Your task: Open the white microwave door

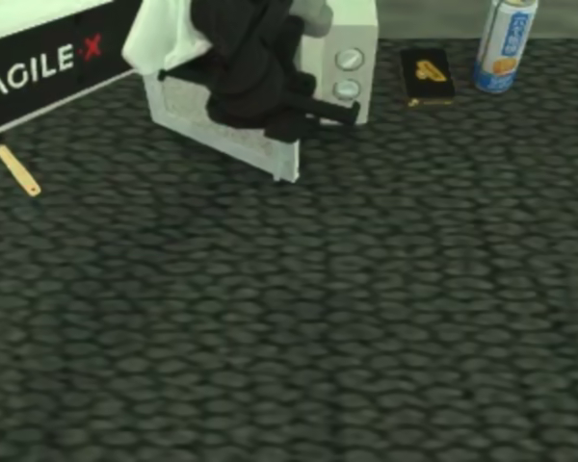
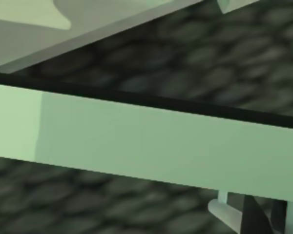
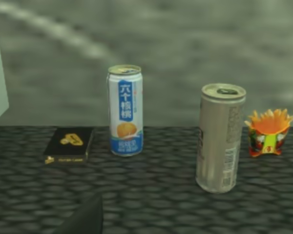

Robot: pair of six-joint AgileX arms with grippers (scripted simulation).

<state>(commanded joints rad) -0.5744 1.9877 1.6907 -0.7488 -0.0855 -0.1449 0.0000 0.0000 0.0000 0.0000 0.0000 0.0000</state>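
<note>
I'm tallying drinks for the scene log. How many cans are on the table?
2. The blue-and-white can stands beside the black box; the silver can stands between it and the fries carton. More may sit out of view.

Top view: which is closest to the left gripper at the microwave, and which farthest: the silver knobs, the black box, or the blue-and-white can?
From the left gripper:
1. Silver knobs, just beside it on the microwave's control panel.
2. Black box, farther right.
3. Blue-and-white can, farthest right.

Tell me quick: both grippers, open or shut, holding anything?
Left gripper: at the microwave door, fingers cannot be told.
Right gripper: one finger in view, holding nothing.
</note>
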